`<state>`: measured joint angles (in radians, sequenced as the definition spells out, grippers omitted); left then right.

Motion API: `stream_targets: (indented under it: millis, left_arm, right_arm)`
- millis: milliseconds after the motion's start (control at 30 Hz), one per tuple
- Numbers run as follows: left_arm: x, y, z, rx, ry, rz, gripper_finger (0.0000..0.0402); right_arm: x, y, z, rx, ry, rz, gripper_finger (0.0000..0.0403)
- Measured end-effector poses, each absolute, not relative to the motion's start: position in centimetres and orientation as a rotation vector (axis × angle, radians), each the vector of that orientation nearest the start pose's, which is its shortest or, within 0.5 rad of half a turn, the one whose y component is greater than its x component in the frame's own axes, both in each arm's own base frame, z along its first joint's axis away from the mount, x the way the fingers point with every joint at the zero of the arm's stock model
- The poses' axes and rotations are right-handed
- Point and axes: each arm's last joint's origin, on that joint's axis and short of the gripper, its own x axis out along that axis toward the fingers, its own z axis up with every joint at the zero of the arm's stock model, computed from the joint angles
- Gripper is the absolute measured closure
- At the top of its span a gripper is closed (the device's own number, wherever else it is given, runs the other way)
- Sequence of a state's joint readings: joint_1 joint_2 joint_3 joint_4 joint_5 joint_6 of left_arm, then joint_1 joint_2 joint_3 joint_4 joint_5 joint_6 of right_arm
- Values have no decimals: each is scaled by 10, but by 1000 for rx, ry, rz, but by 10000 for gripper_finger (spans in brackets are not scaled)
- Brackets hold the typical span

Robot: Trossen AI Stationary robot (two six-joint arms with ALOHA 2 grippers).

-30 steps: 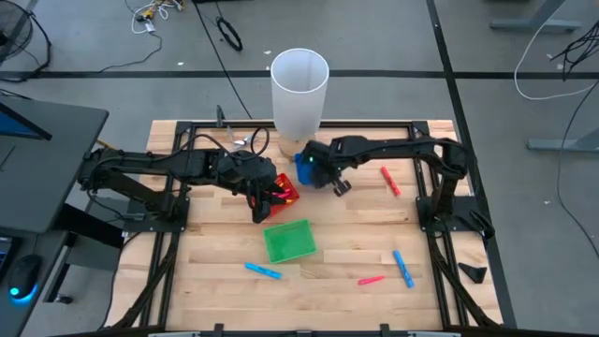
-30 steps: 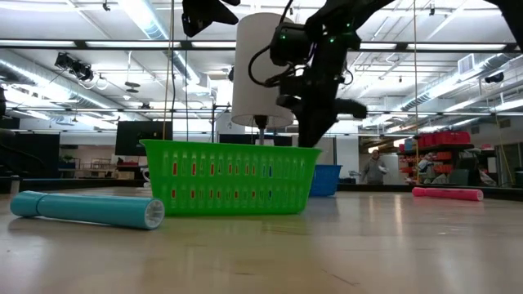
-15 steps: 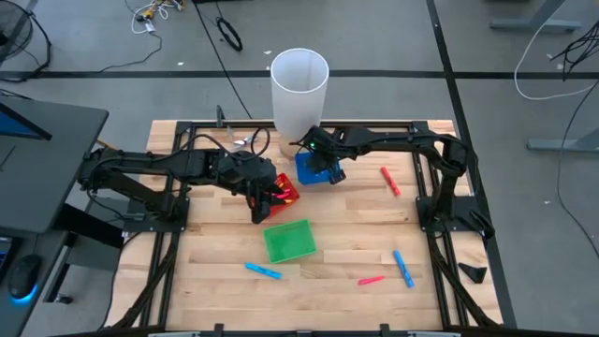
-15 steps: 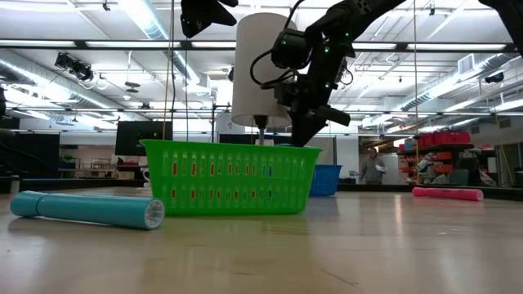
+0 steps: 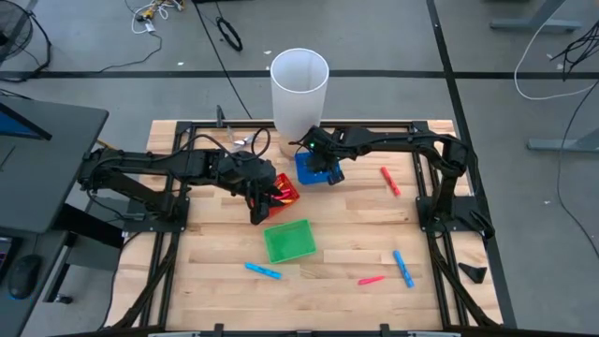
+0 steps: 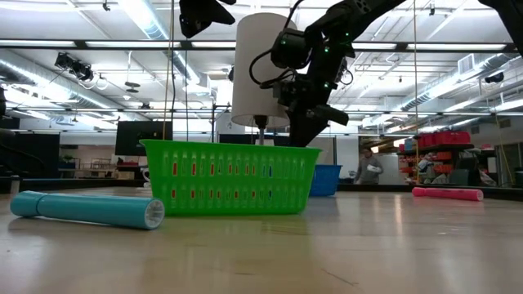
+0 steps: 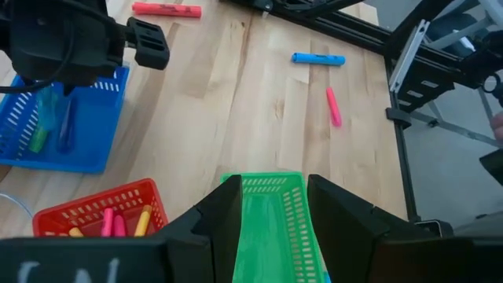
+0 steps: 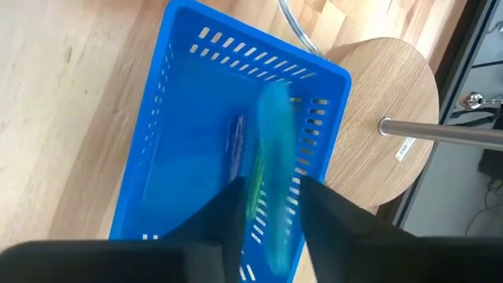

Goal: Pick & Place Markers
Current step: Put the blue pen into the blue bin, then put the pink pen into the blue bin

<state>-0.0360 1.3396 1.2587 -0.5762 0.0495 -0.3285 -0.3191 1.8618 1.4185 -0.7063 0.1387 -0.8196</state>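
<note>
My right gripper [image 5: 325,167] hangs open over the blue basket [image 8: 196,157], fingers pointing steeply down. A light blue marker [image 8: 275,157] shows blurred between and below its fingers, inside the basket's outline and apart from them. Other markers lie in the blue basket [image 7: 47,118]. My left gripper [image 7: 271,228] stands open and holds nothing, above the gap between the red basket [image 5: 284,190] and the green basket [image 5: 288,241]. The red basket holds several markers [image 7: 118,224]. Loose on the table lie a red marker [image 5: 390,181], a blue one [image 5: 402,269], a pink one [image 5: 371,279] and a blue one [image 5: 263,271].
A tall white cylinder [image 5: 299,89] stands on a round wooden base [image 8: 385,118] just behind the blue basket, close to my right gripper. A black frame [image 5: 440,201] borders the table's far and side edges. Bare wood lies between the green basket and the right-hand markers.
My right gripper has gone toward the table's left and far edge, ending over the blue basket, and turned a little on the way. It has kept still for the last half second. The light blue marker now drops from it into the basket.
</note>
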Motion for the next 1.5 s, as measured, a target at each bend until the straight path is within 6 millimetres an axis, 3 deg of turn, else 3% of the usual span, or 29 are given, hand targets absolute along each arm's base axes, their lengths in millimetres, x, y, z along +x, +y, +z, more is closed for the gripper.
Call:
stream_targets:
  millis: [267, 500, 633, 1000, 1233, 1500]
  left_arm:
    - [285, -12, 341, -321, 666, 27, 250]
    - [285, -12, 341, -322, 666, 27, 250]
    - [285, -12, 341, -321, 666, 26, 250]
    - [285, -12, 341, -321, 665, 28, 250]
    - [285, -11, 341, -314, 661, 50, 250]
    - [285, -11, 341, -312, 660, 55, 250]
  right_arm:
    - [365, -118, 218, -622, 1227, 96, 240]
    - [365, -116, 218, -612, 1226, 88, 240]
    - [365, -111, 222, -536, 1238, -32, 241]
    - [331, -67, 258, -168, 1311, -124, 241]
    - [311, -37, 267, 59, 1425, -43, 241]
    - [303, -9, 267, 40, 1521, 53, 241]
